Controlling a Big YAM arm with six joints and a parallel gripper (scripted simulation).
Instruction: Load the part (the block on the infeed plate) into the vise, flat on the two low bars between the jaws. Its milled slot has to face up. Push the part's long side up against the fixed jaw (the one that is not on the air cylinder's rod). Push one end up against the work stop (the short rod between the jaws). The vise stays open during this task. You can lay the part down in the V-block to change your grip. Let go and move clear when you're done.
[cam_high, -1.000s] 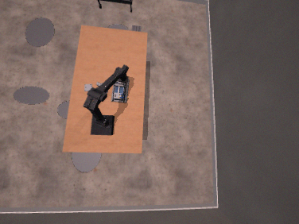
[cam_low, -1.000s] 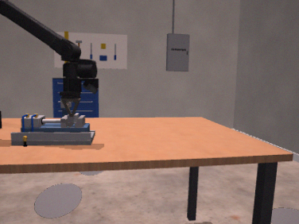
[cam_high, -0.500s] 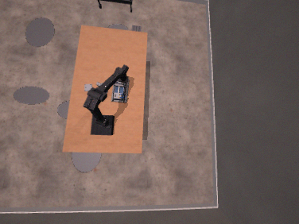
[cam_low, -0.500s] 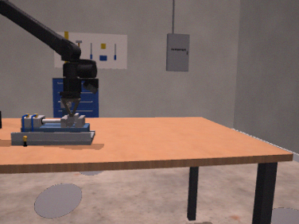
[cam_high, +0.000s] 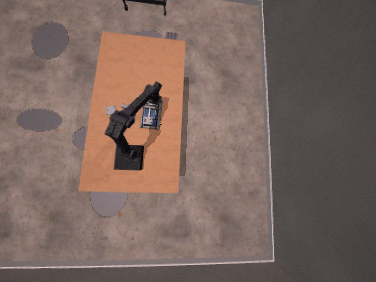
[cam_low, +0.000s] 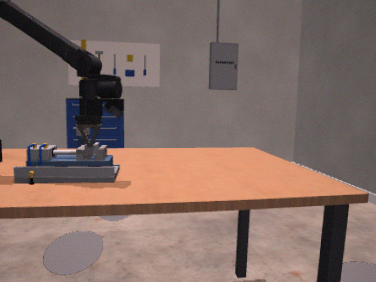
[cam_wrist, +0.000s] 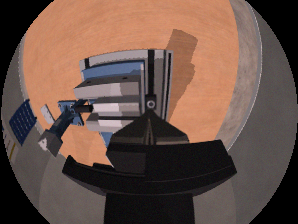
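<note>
The vise (cam_high: 151, 114) (cam_low: 65, 165) (cam_wrist: 116, 79) stands on a grey base on the orange table, with a blue body and its air cylinder (cam_low: 37, 152) at the left end in the exterior view. Grey blocks (cam_low: 93, 151) (cam_wrist: 113, 96) sit at the jaws. I cannot tell the part from the jaws at this size. My gripper (cam_low: 91, 142) (cam_wrist: 149, 113) points straight down, its tips at the grey blocks. The fingers are closed together with nothing visible between them. The arm's wrist hides that end of the vise in the overhead view.
Two small grey fixtures (cam_high: 110, 109) (cam_high: 123, 105) lie on the table (cam_high: 135, 60) left of the arm, too small to identify. The arm's base (cam_high: 129, 159) stands near the table's front. A blue cabinet (cam_low: 107, 132) stands by the wall behind the table.
</note>
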